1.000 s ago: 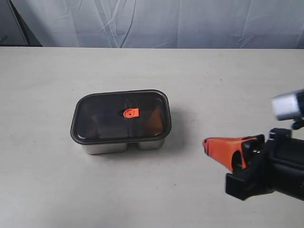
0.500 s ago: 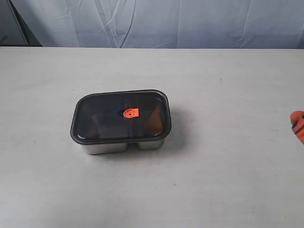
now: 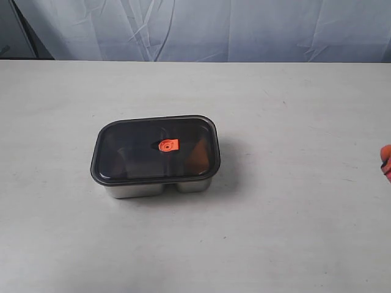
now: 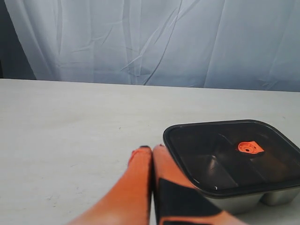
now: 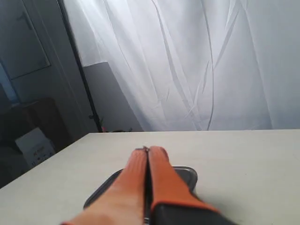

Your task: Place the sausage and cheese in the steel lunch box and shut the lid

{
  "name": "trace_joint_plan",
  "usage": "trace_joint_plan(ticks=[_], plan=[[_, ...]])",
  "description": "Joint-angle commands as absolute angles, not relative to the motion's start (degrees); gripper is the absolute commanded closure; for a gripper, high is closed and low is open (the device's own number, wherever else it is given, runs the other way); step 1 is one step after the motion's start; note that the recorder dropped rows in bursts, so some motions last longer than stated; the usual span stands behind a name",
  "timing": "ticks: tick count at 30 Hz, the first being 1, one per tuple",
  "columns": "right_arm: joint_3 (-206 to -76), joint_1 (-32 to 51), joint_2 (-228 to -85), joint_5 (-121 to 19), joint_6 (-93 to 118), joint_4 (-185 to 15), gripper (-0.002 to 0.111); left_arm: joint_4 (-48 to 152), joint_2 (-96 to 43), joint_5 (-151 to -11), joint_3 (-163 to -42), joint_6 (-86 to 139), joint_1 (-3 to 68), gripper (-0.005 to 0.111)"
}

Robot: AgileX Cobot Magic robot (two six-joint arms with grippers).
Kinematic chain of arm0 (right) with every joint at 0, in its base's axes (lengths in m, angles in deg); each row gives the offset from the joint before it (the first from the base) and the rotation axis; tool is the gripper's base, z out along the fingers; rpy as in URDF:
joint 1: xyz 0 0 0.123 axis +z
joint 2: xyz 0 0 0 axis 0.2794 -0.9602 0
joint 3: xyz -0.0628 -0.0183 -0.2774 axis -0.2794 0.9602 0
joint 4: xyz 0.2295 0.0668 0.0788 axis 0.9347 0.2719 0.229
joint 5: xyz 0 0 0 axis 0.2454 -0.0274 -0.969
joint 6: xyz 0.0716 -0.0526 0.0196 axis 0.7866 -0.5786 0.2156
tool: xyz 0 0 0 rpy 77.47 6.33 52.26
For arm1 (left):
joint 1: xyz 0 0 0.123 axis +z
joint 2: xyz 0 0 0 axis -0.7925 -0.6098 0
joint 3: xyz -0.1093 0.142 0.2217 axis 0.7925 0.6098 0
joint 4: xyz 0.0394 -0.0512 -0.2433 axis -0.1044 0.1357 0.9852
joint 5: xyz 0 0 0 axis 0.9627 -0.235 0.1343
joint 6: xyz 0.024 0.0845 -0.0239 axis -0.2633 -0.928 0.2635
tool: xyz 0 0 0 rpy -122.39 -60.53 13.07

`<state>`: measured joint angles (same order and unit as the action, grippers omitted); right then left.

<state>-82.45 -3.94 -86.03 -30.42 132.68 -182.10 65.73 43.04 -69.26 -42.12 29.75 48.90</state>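
The steel lunch box [image 3: 135, 190] stands left of the table's middle with the dark lid [image 3: 140, 152] seated flat on it, orange valve tab [image 3: 168, 144] at its centre. Sausage and cheese are hidden under the lid; only a dim orange-brown tint [image 3: 197, 157] shows through its right end. Only the tip of my right gripper [image 3: 385, 162] shows, at the right edge, far from the box. In the right wrist view it [image 5: 148, 150] is shut and empty, with the lid [image 5: 187, 174] behind its fingers. My left gripper [image 4: 152, 149] is shut and empty above the table, outside the exterior view.
A white curtain [image 3: 201, 27] hangs behind the table's far edge [image 3: 195, 61]. The right wrist view shows a dark doorway and a cardboard box [image 5: 33, 143] beyond the table's end.
My right gripper has pulled back to the right, from beside the lunch box to the edge of the exterior view. The lunch box and lid have not moved.
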Motion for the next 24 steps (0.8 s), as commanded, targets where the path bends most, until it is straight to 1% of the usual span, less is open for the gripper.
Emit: trace_joint_plan(ticks=[1,5,7,8,12,14,18,20,22,23,24], plan=[[-82.8,-4.2,-85.8,-35.5,134.6,-184.5,0.109,65.6,43.3,-70.2,-41.9,29.9,49.0,0.107],[-82.8,-4.2,-85.8,-38.8,134.6,-183.4,0.109,65.6,43.3,-70.2,-41.9,29.9,49.0,0.107],[-82.8,-4.2,-85.8,-39.6,129.7,-177.0,0.109,65.6,43.3,-70.2,-41.9,29.9,49.0,0.107],[-82.8,-4.2,-85.8,-38.9,124.0,-172.9,0.109,65.6,43.3,-70.2,-41.9,29.9,49.0,0.107],[-82.8,-4.2,-85.8,-34.6,90.5,-144.5,0.109,65.6,43.3,-70.2,-41.9,29.9,49.0,0.107],[-82.8,-4.2,-85.8,-31.3,79.7,-135.9,0.109,65.6,43.3,-70.2,-41.9,29.9,49.0,0.107],[-82.7,-4.2,-85.8,-29.4,79.1,-135.4,0.109,65.6,43.3,-70.2,-41.9,29.9,49.0,0.107],[-82.7,-4.2,-85.8,-31.5,79.2,-135.4,0.109,65.6,43.3,-70.2,-41.9,29.9,49.0,0.107],[-80.9,-4.2,-85.8,-33.7,78.2,-129.9,0.109,65.6,43.3,-70.2,-41.9,29.9,49.0,0.107],[-78.3,-4.2,-85.8,-35.2,72.6,-120.0,0.109,65.6,43.3,-70.2,-41.9,29.9,49.0,0.107],[-76.5,-4.2,-85.8,-35.2,68.4,-114.9,0.109,65.6,43.3,-70.2,-41.9,29.9,49.0,0.107]])
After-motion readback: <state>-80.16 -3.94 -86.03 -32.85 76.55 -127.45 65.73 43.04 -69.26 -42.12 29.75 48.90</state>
